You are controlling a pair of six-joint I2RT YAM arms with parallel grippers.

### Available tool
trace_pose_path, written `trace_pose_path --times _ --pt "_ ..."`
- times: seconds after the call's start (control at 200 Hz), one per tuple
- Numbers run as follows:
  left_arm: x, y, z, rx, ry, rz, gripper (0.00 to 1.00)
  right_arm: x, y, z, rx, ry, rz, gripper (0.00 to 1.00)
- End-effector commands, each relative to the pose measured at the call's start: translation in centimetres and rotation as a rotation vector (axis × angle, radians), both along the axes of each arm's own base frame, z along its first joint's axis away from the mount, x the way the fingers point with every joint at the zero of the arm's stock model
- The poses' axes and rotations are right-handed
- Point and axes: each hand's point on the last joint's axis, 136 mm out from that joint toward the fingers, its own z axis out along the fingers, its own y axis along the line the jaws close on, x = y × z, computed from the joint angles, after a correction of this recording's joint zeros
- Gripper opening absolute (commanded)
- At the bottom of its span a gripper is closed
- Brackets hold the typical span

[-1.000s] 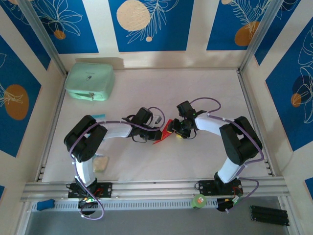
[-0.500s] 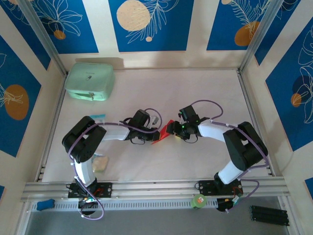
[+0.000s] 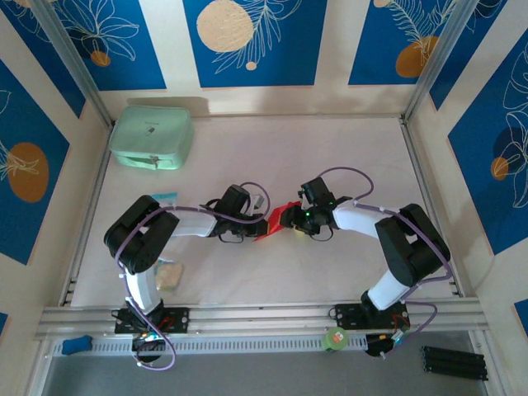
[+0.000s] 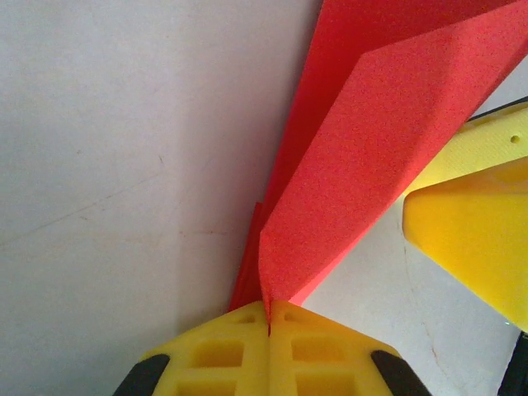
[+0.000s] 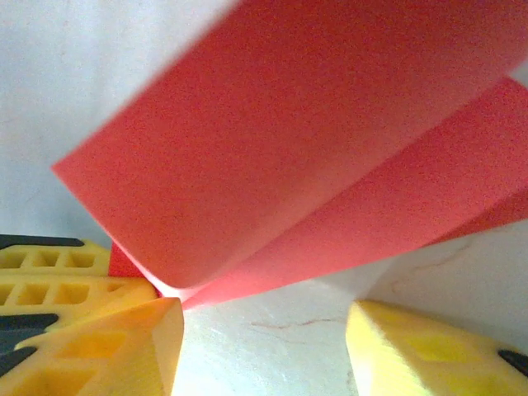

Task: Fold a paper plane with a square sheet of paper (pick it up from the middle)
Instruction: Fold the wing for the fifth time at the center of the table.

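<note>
Mint case [image 3: 152,138] back L, plane [image 3: 274,223] mid

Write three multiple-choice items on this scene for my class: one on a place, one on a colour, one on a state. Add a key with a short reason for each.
1. Where on the table does the mint-green case sit?
A. far left corner
B. far right corner
C. near edge, centre

2. What colour is the folded paper at mid-table?
A. blue
B. red
C. white

3. How is the left gripper?
A. wide open, holding nothing
B. shut on the folded paper
C. shut on the case

Key:
1 A: the top view has the case at the back left of the table.
2 B: both wrist views show the paper bright red.
3 B: the left wrist view shows the gripper clamped on the paper's fold.
</note>
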Motion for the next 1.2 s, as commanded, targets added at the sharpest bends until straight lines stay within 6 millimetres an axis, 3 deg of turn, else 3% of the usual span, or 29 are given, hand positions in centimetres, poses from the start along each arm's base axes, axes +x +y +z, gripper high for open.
trace_pose_path --times 0.0,0.475,0.86,1.196 --pt "-0.1 0.1 -0.2 0.000 0.025 -0.014 0.03 0.1 0.9 -0.3 -0.003 0.005 0.029 0.60" --pt "-0.4 -0.1 -0.4 -0.001 0.037 -0.037 0.05 -0.7 -1.8 -3.7 -0.199 0.190 -0.148 0.62" --pt "-0.8 0.2 -0.8 0.009 0.045 -0.047 0.08 -1.3 -2.7 -5.0 -0.268 0.227 -0.160 0.44" --pt "-1.1 0.3 -1.3 0.013 0.053 -0.060 0.10 -1.9 -3.2 -6.2 -0.310 0.262 -0.164 0.38"
